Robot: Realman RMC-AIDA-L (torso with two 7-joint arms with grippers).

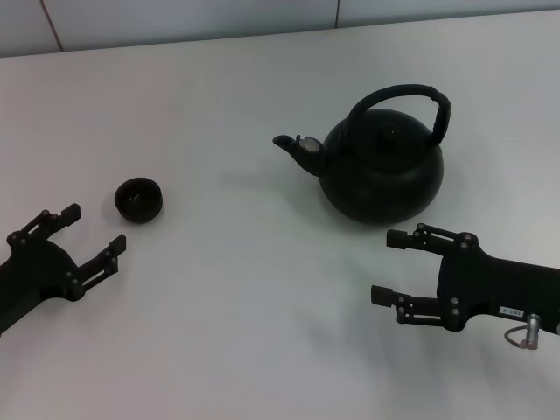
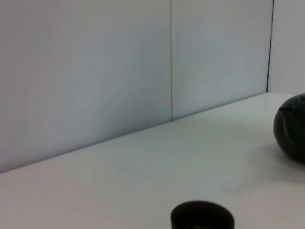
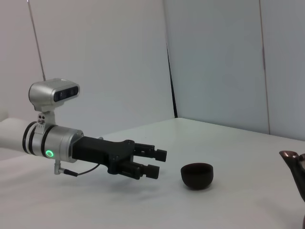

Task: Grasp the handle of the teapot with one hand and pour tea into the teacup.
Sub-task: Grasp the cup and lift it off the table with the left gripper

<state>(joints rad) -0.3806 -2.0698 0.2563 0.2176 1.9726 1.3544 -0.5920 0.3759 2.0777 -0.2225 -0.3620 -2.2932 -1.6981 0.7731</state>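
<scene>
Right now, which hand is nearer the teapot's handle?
Right. The right hand sits open just in front of the teapot, below its handle. The left hand is open far across the table, beside the teacup.

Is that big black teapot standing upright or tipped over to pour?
Upright. The teapot sits flat on the table, handle arching overhead, spout level, untouched by either gripper.

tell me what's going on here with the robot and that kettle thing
Nothing is being handled yet. A large round matte-black teapot with an arched black handle stands on the white table, its spout toward a tiny round black teacup. The right gripper sits open just in front of the teapot, and the left gripper rests open near the cup.
</scene>
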